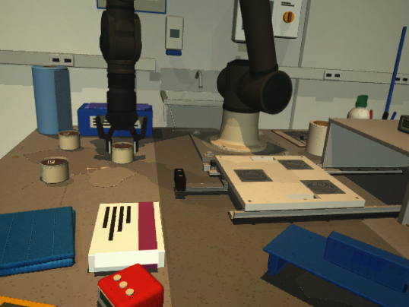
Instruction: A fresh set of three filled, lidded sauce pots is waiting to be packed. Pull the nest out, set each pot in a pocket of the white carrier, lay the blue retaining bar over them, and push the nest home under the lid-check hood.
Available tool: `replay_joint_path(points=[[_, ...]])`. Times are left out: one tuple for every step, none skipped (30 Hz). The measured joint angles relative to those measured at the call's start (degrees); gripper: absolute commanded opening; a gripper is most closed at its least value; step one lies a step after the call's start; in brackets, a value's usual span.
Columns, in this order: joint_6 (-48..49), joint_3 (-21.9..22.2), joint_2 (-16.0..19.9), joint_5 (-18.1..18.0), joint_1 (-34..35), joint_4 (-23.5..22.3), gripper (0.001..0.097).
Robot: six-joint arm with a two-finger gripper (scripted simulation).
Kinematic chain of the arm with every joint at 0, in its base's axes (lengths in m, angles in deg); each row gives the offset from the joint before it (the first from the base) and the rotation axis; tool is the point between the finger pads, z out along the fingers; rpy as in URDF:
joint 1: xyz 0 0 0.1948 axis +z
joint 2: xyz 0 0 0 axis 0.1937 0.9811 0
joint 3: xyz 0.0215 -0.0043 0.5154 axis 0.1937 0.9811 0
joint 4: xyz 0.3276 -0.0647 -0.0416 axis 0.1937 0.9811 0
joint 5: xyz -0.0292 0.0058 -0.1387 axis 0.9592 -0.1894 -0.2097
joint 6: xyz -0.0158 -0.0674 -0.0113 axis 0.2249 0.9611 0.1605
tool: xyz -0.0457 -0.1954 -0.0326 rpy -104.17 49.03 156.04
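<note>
My gripper [122, 147] stands straight down over the right-hand one of three cream sauce pots [122, 152] on the left of the table, its fingers closed on the pot's sides. The pot sits on the table, its brown lid showing between the fingers. The other two pots [69, 139] [54, 169] stand apart to its left. The white carrier [289, 181] lies pulled out on its rails at centre right, its three dark pockets empty. The blue retaining bar [342, 258] lies on the table in front of the carrier. The grey hood [366, 142] stands at the right.
The arm's base [239, 131] rises behind the carrier. A white and maroon box [127, 235], a red block [131, 289] and a folded blue cloth [36, 239] lie near the front. A blue paper roll [51, 98] and a blue box [114, 119] stand behind the pots.
</note>
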Motion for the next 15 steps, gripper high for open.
replay_joint_path(points=[[0.0,0.0,0.0,0.0,0.0,0.0,0.016],[0.0,0.0,0.0,0.0,0.0,0.0,0.014],[0.0,0.0,0.0,0.0,0.0,0.0,0.012],[0.0,0.0,0.0,0.0,0.0,0.0,0.01],[0.0,0.0,0.0,0.0,0.0,0.0,0.008],[0.0,0.0,0.0,0.0,0.0,0.0,0.008],[0.0,0.0,0.0,0.0,0.0,0.0,0.008],[0.0,0.0,0.0,0.0,0.0,0.0,0.008],[0.0,0.0,0.0,0.0,0.0,0.0,0.008],[0.0,0.0,0.0,0.0,0.0,0.0,0.008],[0.0,0.0,0.0,0.0,0.0,0.0,0.008],[0.0,-0.01,0.0,0.0,0.0,0.02,0.008],[0.0,-0.03,-0.01,0.0,0.0,0.07,0.008],[0.0,-0.08,-0.05,0.01,0.0,0.2,0.008],[0.0,-0.18,-0.14,0.01,0.0,0.43,0.008]])
